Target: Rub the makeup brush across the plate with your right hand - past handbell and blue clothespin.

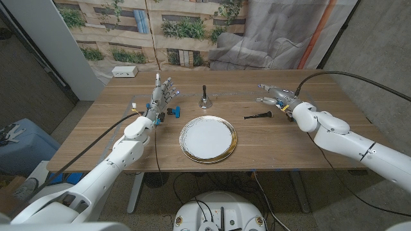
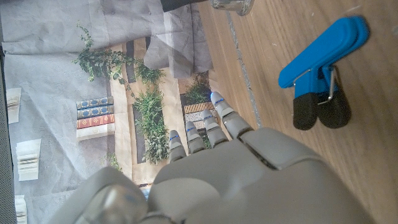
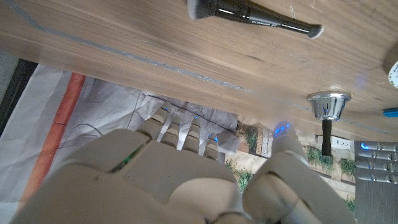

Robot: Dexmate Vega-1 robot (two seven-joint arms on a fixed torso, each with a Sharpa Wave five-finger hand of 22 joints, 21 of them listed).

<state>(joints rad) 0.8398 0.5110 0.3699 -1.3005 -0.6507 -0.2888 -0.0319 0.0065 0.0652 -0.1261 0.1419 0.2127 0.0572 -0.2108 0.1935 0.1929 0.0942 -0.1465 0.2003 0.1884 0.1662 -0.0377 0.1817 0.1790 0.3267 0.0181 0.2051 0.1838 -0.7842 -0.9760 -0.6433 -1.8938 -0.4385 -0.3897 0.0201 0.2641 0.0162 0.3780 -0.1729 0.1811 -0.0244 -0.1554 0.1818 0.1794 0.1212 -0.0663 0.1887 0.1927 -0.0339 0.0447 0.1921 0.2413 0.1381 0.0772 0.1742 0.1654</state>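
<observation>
A white plate (image 1: pixel 207 139) with a gold rim sits mid-table. The black makeup brush (image 1: pixel 259 116) (image 3: pixel 249 12) lies on the wood to the plate's right. My right hand (image 1: pixel 277 97) hovers just beyond and to the right of the brush, fingers apart, holding nothing. The silver handbell (image 1: pixel 205 101) (image 3: pixel 328 107) with its black handle stands upright behind the plate. A blue clothespin (image 1: pixel 173 113) (image 2: pixel 323 68) lies left of the plate, beside my left hand (image 1: pixel 160 96), which is held level with fingers spread forward and empty.
A white power strip (image 1: pixel 124 72) lies at the table's far left corner. A printed backdrop and grey cloth hang behind the table. Bare wood stretches along the table's front edge (image 1: pixel 270 165) and right side.
</observation>
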